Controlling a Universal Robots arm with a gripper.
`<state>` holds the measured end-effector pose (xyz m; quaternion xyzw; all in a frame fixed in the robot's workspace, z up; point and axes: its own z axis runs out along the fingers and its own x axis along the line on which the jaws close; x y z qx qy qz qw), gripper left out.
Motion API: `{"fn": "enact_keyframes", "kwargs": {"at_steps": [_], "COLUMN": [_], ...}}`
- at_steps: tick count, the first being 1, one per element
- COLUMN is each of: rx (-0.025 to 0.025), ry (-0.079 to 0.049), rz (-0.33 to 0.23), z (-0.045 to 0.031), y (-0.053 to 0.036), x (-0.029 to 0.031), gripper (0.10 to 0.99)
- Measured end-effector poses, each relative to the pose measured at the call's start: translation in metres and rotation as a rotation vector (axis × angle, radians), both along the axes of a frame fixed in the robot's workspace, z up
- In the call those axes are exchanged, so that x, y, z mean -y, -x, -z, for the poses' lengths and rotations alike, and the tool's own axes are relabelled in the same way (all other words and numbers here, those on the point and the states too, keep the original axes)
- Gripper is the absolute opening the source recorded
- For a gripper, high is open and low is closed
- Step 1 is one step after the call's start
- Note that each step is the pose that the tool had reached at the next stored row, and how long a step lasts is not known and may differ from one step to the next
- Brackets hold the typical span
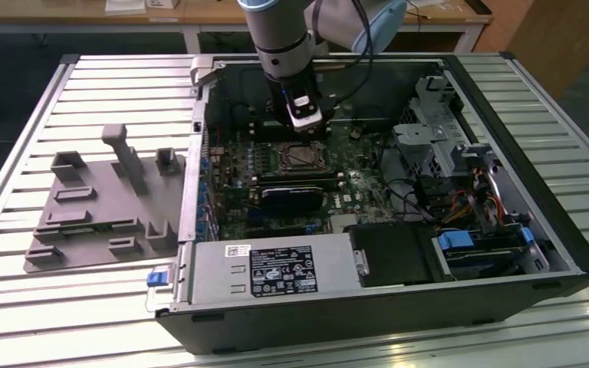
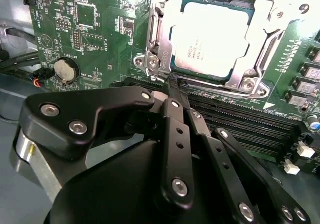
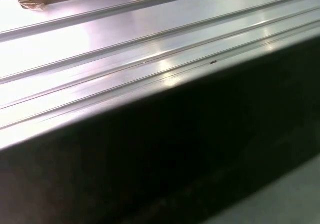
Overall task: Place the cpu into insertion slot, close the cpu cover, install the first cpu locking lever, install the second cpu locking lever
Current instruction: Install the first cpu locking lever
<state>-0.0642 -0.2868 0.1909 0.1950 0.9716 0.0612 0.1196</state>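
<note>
Closest to us, the black gripper (image 2: 172, 92) has its fingers drawn together, holding nothing, its tip near the silver cpu cover (image 2: 165, 29) – closed over the pale silver-grey square cpu (image 2: 210, 42) seated in the green motherboard (image 2: 100, 39).

cpu (image 2: 210, 42) in insertion slot (image 2: 161, 39), under cpu cover (image 2: 270, 19)

Arm (image 1: 279, 46) upright, wrist down, black gripper (image 2: 172, 92) with fingers pressed together at the tips
</note>
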Motion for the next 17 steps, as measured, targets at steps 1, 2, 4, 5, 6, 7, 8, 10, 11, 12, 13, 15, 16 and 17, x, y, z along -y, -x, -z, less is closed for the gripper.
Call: {"fn": "enact_keyframes", "kwargs": {"at_steps": [1,2,4,5,6,7,8,10,11,12,13,15,16,17], "rx": [0.0001,0.0003,0.0003,0.0001,0.0001,0.0001,0.0000,0.0000,0.0000,0.0001,0.0001,0.0000,0.0000,-0.0001], "ry": [0.000,0.000,-0.001,0.000,0.000,0.000,0.000,0.000,0.000,0.000,0.000,0.000,0.000,0.000], "rz": [0.000,0.000,0.000,0.000,0.000,0.000,0.000,0.000,0.000,0.000,0.000,0.000,0.000,0.000], "z": [-0.0002,-0.0006,-0.0016,-0.0023,-0.0031,-0.0040,-0.0051,-0.0075,-0.0088,-0.0102,-0.0115,-0.0139,-0.0150,-0.0159], "y": [0.0000,0.0000,0.0000,0.0000,0.0000,0.0000,0.0000,0.0000,0.0000,0.0000,0.0000,0.0000,0.0000,-0.0001], "x": [0.0000,0.0000,0.0000,0.0000,0.0001,0.0001,0.0001,0.0001,0.0001,0.0001,0.0001,0.0002,0.0002,0.0003], "gripper": [0.106,0.106,0.106,0.106,0.106,0.106,0.106,0.106,0.106,0.106,0.106,0.106,0.106,0.106]}}
